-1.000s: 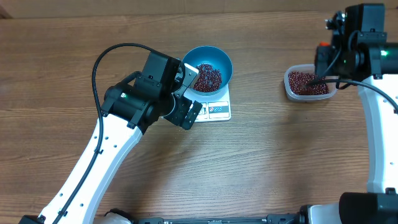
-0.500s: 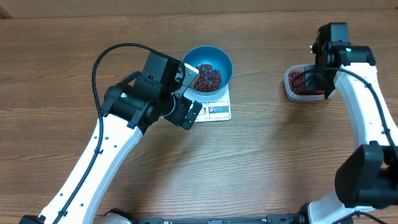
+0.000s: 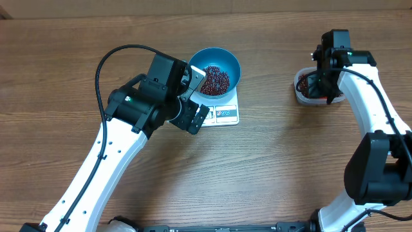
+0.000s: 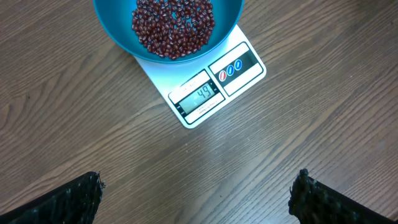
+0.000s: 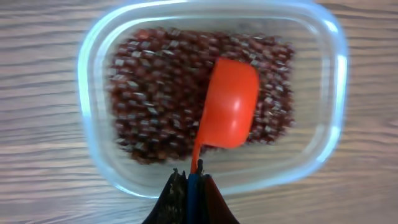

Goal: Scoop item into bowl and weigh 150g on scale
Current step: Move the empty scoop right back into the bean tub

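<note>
Your right gripper [image 5: 189,180] is pinching the thin handle of the orange plastic scoop [image 5: 231,112] over the clear tub [image 5: 336,74]; your left gripper [image 4: 196,194] is gaping empty. Oval beans [image 4: 173,28] are sitting in the round blue bowl [image 4: 119,31] atop the flat scale [image 4: 217,84].

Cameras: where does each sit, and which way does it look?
Overhead: above the table, looking straight down; left arm, right arm, blue bowl on scale, tub.
Left wrist: on left arm, looking down at bowl and scale; open left claw at bottom.
Right wrist: on right arm, looking into the tub of beans; right claw shut on orange scoop.
Shared: overhead and left wrist show bowl on scale.
</note>
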Motion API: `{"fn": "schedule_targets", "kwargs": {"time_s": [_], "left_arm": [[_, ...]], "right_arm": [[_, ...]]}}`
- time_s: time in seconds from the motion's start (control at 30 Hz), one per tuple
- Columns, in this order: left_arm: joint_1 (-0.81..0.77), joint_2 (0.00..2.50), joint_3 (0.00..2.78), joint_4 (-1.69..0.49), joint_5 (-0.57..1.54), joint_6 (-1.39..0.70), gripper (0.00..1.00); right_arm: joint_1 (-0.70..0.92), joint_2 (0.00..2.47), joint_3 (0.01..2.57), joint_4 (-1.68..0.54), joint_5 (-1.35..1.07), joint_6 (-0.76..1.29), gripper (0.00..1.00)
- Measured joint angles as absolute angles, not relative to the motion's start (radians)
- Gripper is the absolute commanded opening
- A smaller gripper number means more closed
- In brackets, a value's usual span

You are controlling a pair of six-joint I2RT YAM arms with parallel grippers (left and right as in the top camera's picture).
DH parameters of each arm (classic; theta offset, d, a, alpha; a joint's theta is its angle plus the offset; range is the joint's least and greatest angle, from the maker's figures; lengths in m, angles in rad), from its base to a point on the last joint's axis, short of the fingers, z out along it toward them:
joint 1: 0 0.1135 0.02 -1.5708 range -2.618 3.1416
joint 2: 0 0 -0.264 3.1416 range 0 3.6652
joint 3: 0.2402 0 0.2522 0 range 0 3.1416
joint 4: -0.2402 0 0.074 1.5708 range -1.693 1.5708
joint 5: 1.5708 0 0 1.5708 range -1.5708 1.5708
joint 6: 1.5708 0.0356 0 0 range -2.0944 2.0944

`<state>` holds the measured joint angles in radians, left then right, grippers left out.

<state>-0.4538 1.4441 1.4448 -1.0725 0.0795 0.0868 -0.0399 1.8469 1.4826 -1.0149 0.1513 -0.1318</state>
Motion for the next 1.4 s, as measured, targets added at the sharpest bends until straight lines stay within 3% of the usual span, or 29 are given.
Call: {"fn": "schedule_targets", "kwargs": {"time_s": [0.43, 1.0, 1.4], "left_arm": [[-0.454, 1.444, 1.445, -1.073, 0.08, 0.087, 1.0], [-0.454, 1.444, 1.445, -1.073, 0.08, 0.087, 1.0], [-0.454, 1.444, 1.445, -1.073, 0.08, 0.087, 1.0]], "right_arm": [[-0.05, 1.847, 1.483, -1.003, 0.014, -0.132, 0.04], [-0.276, 1.847, 1.483, -0.999, -0.377, -0.23, 0.04], [-0.302, 1.845, 1.39, -0.916, -0.48, -0.263, 0.04]]}}
